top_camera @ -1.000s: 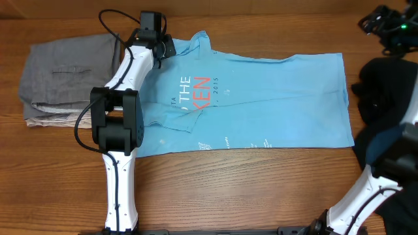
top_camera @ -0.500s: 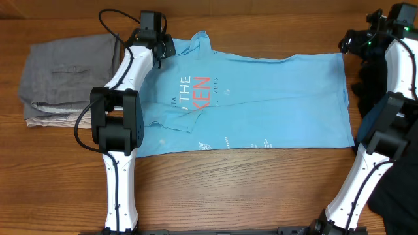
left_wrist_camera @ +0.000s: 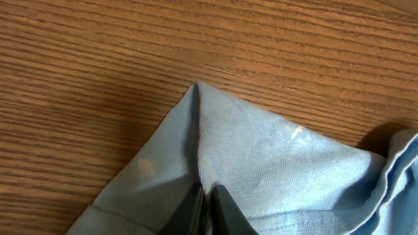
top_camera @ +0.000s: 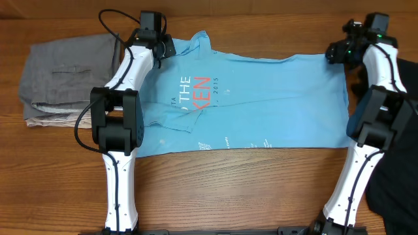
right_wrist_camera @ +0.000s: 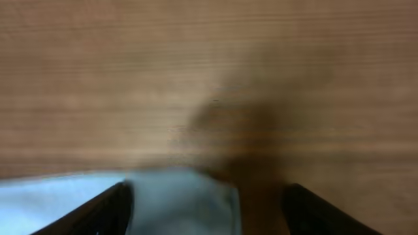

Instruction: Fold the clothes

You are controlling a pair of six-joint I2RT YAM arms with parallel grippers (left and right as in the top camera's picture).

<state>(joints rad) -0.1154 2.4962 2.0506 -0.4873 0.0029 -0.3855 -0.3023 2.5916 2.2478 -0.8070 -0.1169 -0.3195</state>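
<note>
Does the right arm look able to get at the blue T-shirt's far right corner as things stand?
Probably yes: the right tool sits open over that corner of the blue T-shirt, fabric showing between its fingers, with only bare table around it.

1. Left arm (top_camera: 127,68): slim white tubular links joined by bulky black joint housings (top_camera: 117,124).
2. A thin black cable (top_camera: 102,18) loops off its upper links.
3. Right arm (top_camera: 385,65): the same white links and black housings, with small green lights (top_camera: 353,46) on its black wrist block.
4. Left gripper (left_wrist_camera: 208,190): narrow dark grey fingers (left_wrist_camera: 191,210).
5. Right gripper (right_wrist_camera: 208,189): broad, blurred black fingers (right_wrist_camera: 98,210).
</note>
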